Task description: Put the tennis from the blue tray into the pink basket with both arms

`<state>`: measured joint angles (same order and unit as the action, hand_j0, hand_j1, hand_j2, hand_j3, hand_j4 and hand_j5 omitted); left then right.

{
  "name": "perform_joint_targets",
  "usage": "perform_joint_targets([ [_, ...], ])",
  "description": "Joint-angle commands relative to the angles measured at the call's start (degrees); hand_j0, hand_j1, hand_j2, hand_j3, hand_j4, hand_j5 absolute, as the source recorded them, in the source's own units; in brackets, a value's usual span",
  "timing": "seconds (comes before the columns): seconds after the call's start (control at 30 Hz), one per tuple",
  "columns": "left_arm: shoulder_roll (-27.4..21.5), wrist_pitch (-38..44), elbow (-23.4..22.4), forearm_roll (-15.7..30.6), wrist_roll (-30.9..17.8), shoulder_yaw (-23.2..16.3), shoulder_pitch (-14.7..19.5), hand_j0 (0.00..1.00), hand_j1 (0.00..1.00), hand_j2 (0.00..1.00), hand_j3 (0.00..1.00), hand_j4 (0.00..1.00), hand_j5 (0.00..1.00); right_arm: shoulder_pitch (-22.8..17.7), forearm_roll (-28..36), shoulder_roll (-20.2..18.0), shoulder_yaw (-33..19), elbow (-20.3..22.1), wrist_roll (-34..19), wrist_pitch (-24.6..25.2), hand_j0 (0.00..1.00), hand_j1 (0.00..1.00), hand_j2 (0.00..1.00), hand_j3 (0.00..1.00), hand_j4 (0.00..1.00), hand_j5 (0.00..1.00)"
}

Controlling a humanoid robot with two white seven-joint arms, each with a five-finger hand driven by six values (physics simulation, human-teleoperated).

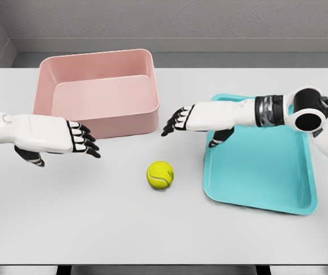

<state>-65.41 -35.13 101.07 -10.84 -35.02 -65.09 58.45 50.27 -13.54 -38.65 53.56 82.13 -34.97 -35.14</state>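
Yellow tennis ball [160,175] lies on the table [95,229], at nine o'clock from the blue tray [267,172]; probably light, springy, prone to rolling. Cup its opposite sides. Left hand [75,139] and right hand [181,120] hover empty, fingers apart.

Yellow-green tennis ball [160,174], pink basket [95,66], turquoise-blue tray [267,172], pale grey table [95,229], white black-jointed robot hands.

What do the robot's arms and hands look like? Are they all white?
Mostly white. Both arms are smooth white tubes. The left hand and right hand have white backs and five black-jointed fingers with dark tips. The right arm also has a black ribbed band and a round black-centred joint.
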Motion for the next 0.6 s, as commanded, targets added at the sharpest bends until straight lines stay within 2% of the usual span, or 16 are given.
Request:
perform_joint_targets([
  [0.0, -0.1, 0.1, 0.0, 0.4, 0.0, 0.1, 0.0, 1.00, 1.00, 1.00, 1.00, 1.00, 1.00, 0.0, 0.4, -4.6, -2.3, 0.0, 1.1, 0.1, 1.00, 1.00, 1.00, 1.00, 1.00, 1.00],
  [0.03, 0.1, 0.1, 0.0, 0.4, 0.0, 0.1, -0.1, 1.00, 1.00, 1.00, 1.00, 1.00, 1.00, -0.3, 0.4, -5.6, -3.5, -0.1, 3.1, 0.1, 1.00, 1.00, 1.00, 1.00, 1.00, 1.00],
  [0.1, 0.9, 0.1, 0.0, 0.5, 0.0, 0.7, -0.2, 1.00, 1.00, 1.00, 1.00, 1.00, 1.00, -0.9, 0.5, -7.9, -6.3, -0.2, 3.3, 0.1, 1.00, 1.00, 1.00, 1.00, 1.00, 1.00],
  [0.23, 11.2, 0.1, 0.0, 0.5, 0.0, 0.3, -0.2, 1.00, 1.00, 1.00, 1.00, 1.00, 1.00, -2.5, 0.7, -10.6, -12.0, -4.7, 3.7, 0.1, 1.00, 1.00, 1.00, 1.00, 1.00, 1.00],
  [0.27, 13.2, 0.1, 0.0, 0.4, 0.0, 0.4, -0.1, 1.00, 1.00, 1.00, 1.00, 1.00, 1.00, -3.8, 0.7, -11.7, -12.2, -4.7, 3.7, 0.1, 1.00, 1.00, 1.00, 1.00, 1.00, 1.00],
  [0.4, 19.6, 0.1, 0.0, 0.4, 0.0, 0.6, 0.3, 1.00, 1.00, 1.00, 1.00, 1.00, 1.00, -3.9, 0.7, -13.9, -13.3, -4.8, 3.6, 0.1, 1.00, 1.00, 1.00, 1.00, 1.00, 1.00],
  [0.47, 22.3, 0.1, 0.0, 0.3, 0.0, 0.4, 0.3, 1.00, 1.00, 1.00, 1.00, 1.00, 1.00, -4.6, 0.7, -15.1, -15.8, -5.4, 3.6, 0.1, 1.00, 1.00, 1.00, 1.00, 1.00, 1.00],
  [0.57, 23.7, 0.1, 0.0, 0.0, 0.0, 0.2, 0.6, 1.00, 1.00, 1.00, 1.00, 1.00, 1.00, -5.2, 0.6, -14.8, -15.9, -5.5, 3.5, 0.1, 1.00, 1.00, 1.00, 1.00, 1.00, 1.00],
])
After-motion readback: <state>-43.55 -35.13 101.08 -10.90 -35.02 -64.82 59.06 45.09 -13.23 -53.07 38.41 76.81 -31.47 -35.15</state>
